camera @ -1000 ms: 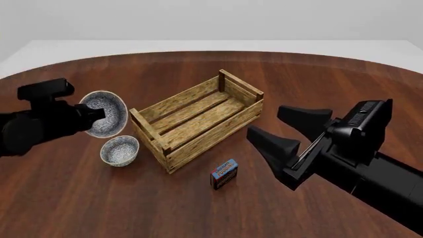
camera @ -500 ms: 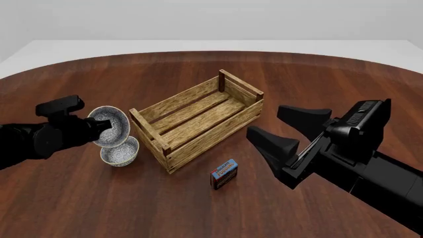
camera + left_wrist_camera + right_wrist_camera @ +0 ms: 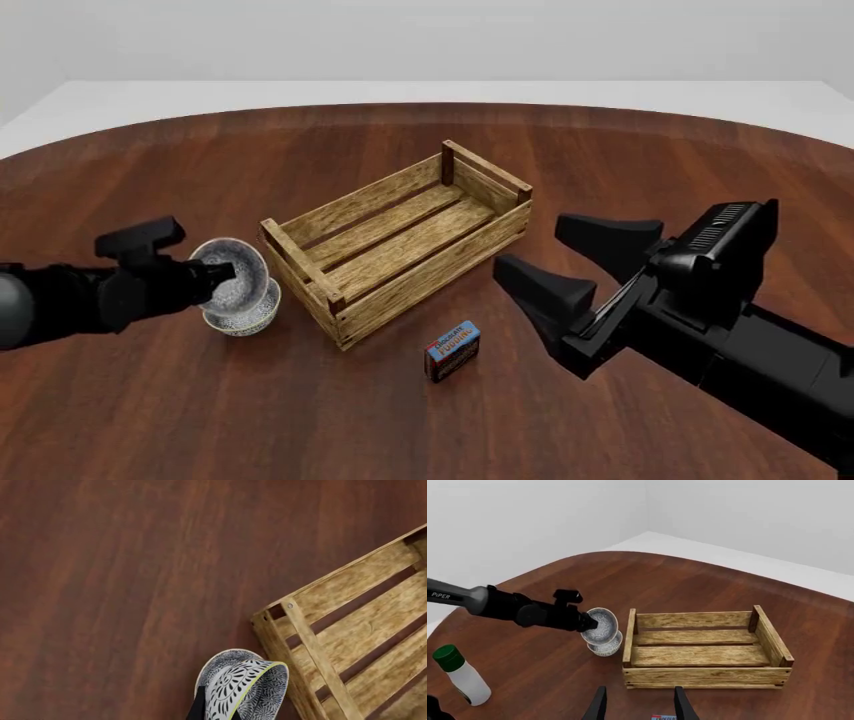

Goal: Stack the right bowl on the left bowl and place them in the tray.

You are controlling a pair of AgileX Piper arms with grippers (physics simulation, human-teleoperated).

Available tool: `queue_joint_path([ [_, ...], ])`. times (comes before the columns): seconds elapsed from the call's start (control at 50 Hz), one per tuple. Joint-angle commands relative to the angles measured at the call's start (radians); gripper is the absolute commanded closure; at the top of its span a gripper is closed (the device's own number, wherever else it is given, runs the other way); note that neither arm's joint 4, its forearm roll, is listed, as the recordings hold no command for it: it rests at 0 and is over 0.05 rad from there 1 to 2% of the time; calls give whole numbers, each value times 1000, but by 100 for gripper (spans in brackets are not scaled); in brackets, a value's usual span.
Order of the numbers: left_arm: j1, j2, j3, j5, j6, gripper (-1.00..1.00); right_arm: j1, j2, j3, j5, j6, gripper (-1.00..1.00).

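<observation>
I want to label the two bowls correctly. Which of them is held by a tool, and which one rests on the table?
The tilted upper bowl is held by the left tool. The lower bowl sits upright on the table, beside the crate.

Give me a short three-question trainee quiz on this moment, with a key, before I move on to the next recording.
1. True or false: the tray already holds a bowl.
2. The left gripper holds the right bowl:
A. inside the tray
B. tilted, just over the left bowl
C. beside the small box
3. Fill in: the right gripper is ____ and holds nothing.

Key: 1 false; 2 B; 3 open.
</observation>
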Motion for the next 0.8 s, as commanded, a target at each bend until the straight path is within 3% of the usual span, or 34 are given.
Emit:
queue_joint_path([
  [0.02, -8, 38, 13, -37, -8, 100, 2, -2, -1, 2, -1, -100],
  [0.44, -33, 46, 27, -41, -24, 100, 3, -5, 1, 3, -3, -100],
  [0.46, -36, 42, 28, -39, -26, -100, 1, -5, 1, 3, -3, -100],
  [0.8, -27, -75, 11, 37, -4, -100, 6, -14, 2, 10, -5, -100],
])
